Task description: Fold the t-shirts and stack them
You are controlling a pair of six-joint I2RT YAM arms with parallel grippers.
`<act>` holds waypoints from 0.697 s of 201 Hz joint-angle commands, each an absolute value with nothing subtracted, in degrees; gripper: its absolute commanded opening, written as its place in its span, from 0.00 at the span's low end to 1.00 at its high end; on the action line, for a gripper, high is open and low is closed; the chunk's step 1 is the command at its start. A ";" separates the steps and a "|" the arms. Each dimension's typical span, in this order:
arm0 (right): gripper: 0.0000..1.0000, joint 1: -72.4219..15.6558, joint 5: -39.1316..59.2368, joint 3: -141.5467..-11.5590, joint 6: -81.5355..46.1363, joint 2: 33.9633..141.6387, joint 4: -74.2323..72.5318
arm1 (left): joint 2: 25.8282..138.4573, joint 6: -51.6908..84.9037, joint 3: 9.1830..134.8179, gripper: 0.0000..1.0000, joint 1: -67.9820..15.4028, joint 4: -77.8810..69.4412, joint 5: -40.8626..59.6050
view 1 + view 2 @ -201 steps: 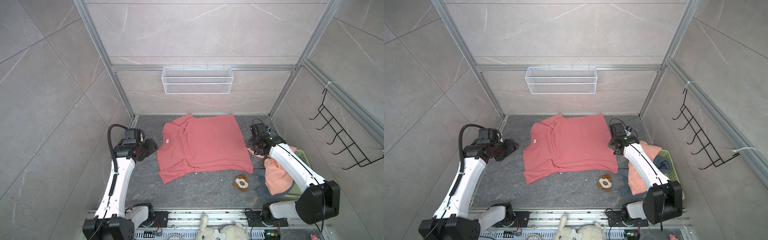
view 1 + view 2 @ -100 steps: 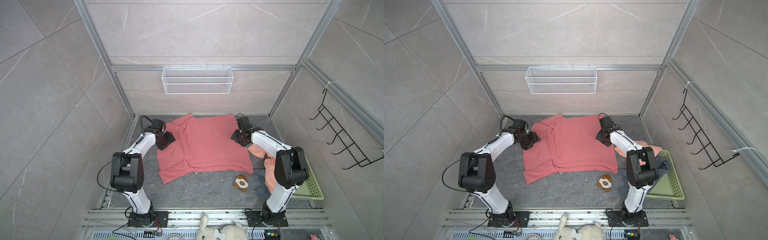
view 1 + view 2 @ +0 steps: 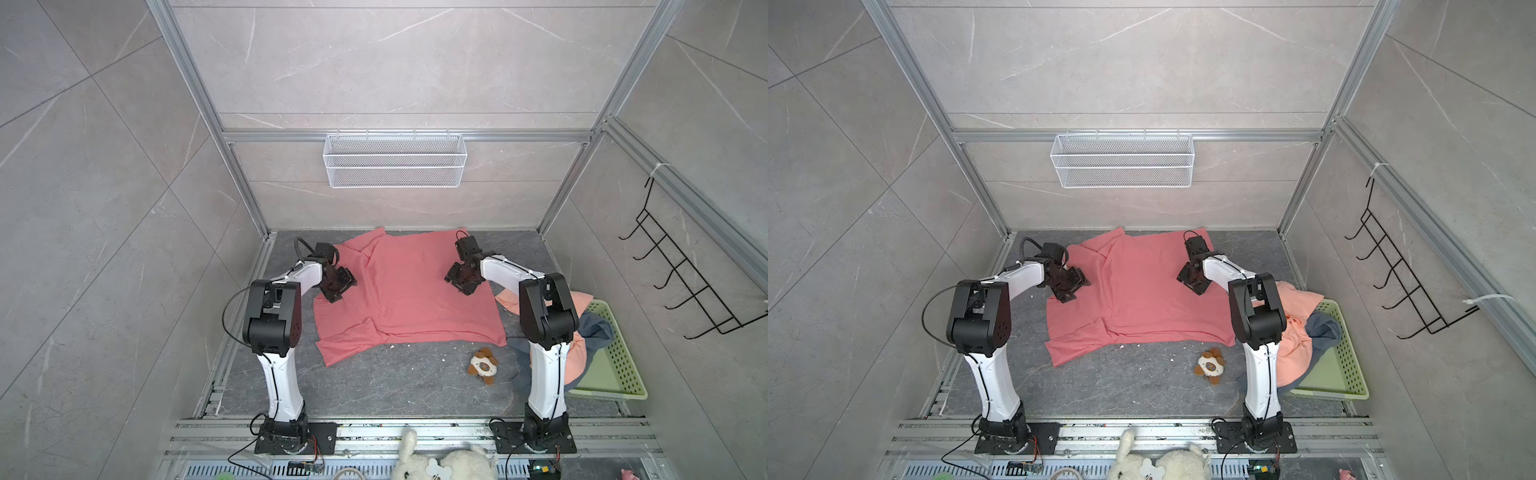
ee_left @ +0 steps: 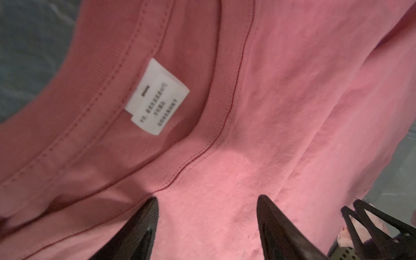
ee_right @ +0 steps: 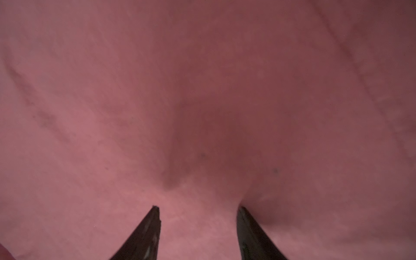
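Coral-red t-shirt (image 3: pixel 415 299) spread under left pincer (image 4: pixel 207 199), right pincer (image 5: pixel 198 208).

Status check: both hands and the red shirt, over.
Left hand open over collar, right hand open over hem end. Coral-red t-shirt spread out, unfolded. Plush toy off its near corner, not touching.

Pretty much wall-to-wall coral-red t-shirt (image 5: pixel 202 78) in this one. The right gripper (image 5: pixel 198 210) had its dark jaws spread apart, tips right at the cloth, with a shadowy dimple just ahead.
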State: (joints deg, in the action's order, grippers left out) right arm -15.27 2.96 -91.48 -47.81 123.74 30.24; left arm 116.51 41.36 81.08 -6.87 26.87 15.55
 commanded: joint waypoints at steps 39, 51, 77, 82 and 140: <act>0.56 -16.24 8.37 -114.56 -46.79 141.58 37.96 | 129.25 37.96 97.12 0.72 -0.71 31.25 14.59; 0.55 -16.26 9.19 -120.63 -46.84 144.81 39.97 | 130.48 38.08 99.45 0.72 0.12 31.80 14.97; 0.55 -17.15 8.44 -130.08 -43.44 146.08 42.98 | 129.88 37.33 101.78 0.72 1.36 31.72 16.05; 0.55 -17.49 8.32 -130.97 -42.42 145.30 43.40 | 129.40 37.05 101.85 0.72 1.48 31.33 16.85; 0.60 -22.31 3.34 -110.27 -41.79 121.20 43.39 | 120.81 34.19 101.07 0.72 1.67 29.18 20.72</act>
State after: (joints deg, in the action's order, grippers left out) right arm -19.62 4.29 -122.04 -41.17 135.41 44.05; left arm 128.33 36.93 100.49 1.69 28.73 18.28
